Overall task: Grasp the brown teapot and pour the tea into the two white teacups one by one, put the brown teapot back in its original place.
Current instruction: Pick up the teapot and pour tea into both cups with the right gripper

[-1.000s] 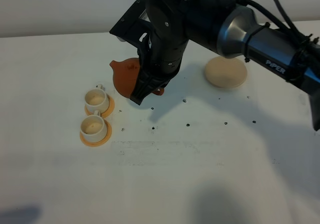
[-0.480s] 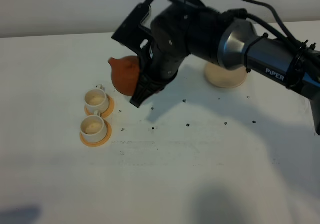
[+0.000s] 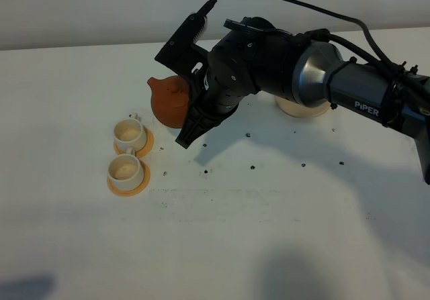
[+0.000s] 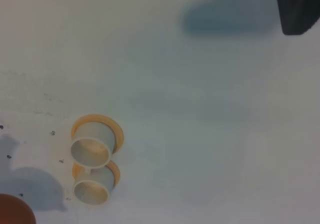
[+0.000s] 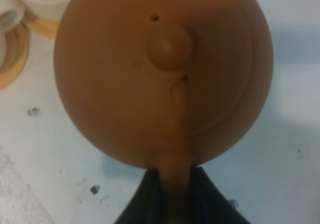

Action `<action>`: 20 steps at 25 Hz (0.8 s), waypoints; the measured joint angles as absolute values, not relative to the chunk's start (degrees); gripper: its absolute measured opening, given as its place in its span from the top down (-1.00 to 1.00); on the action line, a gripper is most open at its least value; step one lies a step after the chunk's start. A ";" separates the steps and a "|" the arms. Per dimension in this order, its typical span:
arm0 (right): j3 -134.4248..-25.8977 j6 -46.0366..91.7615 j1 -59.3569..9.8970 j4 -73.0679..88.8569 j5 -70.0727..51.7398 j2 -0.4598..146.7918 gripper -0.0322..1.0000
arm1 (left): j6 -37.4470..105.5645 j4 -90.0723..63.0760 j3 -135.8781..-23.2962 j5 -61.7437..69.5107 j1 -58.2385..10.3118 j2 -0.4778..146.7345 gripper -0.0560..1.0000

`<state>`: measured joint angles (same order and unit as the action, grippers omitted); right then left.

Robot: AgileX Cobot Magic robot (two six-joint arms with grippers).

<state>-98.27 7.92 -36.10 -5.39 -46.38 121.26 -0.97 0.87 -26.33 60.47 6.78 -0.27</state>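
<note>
At the left of the high view, the upper teacup and the lower teacup stand upright and touching, each on an orange saucer, with open white table around them and nothing crowding the left edge.

Just up and right of the upper teacup hangs the brown teapot, lifted clear of the table and tipped, its spout pointing to the upper left and not over either cup. My right gripper has it by the loop handle. In the right wrist view my two dark fingers pinch that handle from both sides, with the knobbed lid facing the camera.

My right arm reaches in from the right edge and crosses the middle, its wrist rolled over so the fingers slant down to the lower left.

Behind the arm, right of centre, lies the beige coaster, half hidden. Bare table runs below it to the bottom edge.

A second ago my wrist stood more upright and the coaster showed whole. The teapot has barely shifted.

Of my left gripper only a dark edge shows, and I cannot tell how its fingers stand.
</note>
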 joint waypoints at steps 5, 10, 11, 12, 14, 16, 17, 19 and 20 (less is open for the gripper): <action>-98.73 7.81 -36.17 -5.39 -47.41 121.26 0.76 | -0.97 0.87 -26.33 60.47 6.78 -0.27 0.38; -98.88 11.27 -36.17 -7.19 -50.07 121.26 0.76 | -0.97 0.87 -26.33 60.47 6.78 -0.27 0.38; -98.88 11.91 -36.17 -7.52 -50.21 121.26 0.76 | -0.97 0.87 -26.33 60.47 6.78 -0.27 0.38; -98.88 12.33 -36.17 -7.68 -50.21 121.26 0.76 | -0.97 0.87 -26.33 60.47 6.78 -0.27 0.38; -98.92 13.40 -36.17 -7.98 -49.69 121.26 0.76 | -0.97 0.87 -26.33 60.47 6.78 -0.27 0.38; -98.92 14.46 -36.17 -7.98 -49.01 121.26 0.76 | -0.97 0.87 -26.33 60.47 6.78 -0.27 0.38; -98.92 15.03 -36.17 -7.98 -48.54 121.26 0.76 | -0.97 0.87 -26.33 60.47 6.78 -0.27 0.38; -98.92 15.97 -36.49 -8.79 -47.47 121.26 0.76 | -0.97 0.87 -26.33 60.47 6.78 -0.27 0.38; -98.92 16.19 -36.79 -9.53 -46.78 121.26 0.76 | -0.97 0.87 -26.33 60.47 6.78 -0.27 0.38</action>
